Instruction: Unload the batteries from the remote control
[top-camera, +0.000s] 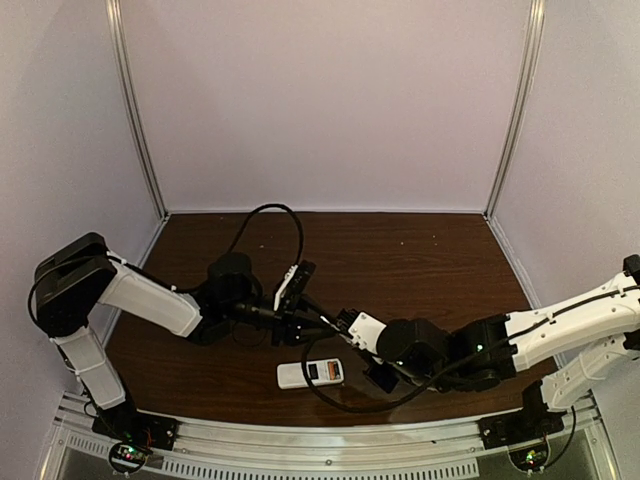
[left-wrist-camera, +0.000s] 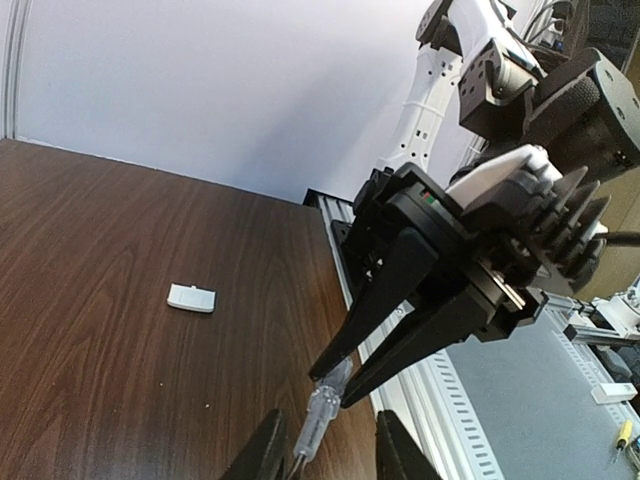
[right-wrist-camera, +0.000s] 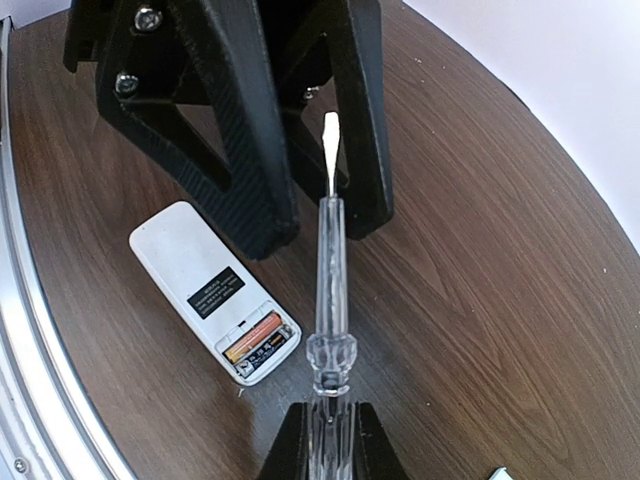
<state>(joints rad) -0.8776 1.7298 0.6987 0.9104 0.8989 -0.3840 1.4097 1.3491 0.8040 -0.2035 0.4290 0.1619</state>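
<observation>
Orange batteries (right-wrist-camera: 255, 335) sit in open recess of white remote control (right-wrist-camera: 195, 265), back up on table (right-wrist-camera: 480, 280). Just beside remote control: right gripper (right-wrist-camera: 327, 440) clamped on screwdriver (right-wrist-camera: 330, 260) handle; left gripper (right-wrist-camera: 320, 225) fingers apart, straddling blade.

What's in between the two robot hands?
A see-through screwdriver. The right gripper holds its handle, and its tip reaches between the left gripper's open jaws. The right wrist view shows it best.

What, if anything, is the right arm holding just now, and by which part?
The long thin screwdriver with a clear plastic handle, gripped at the handle's butt end by the right fingers; the left fingers flank its white tip, apart.
</observation>
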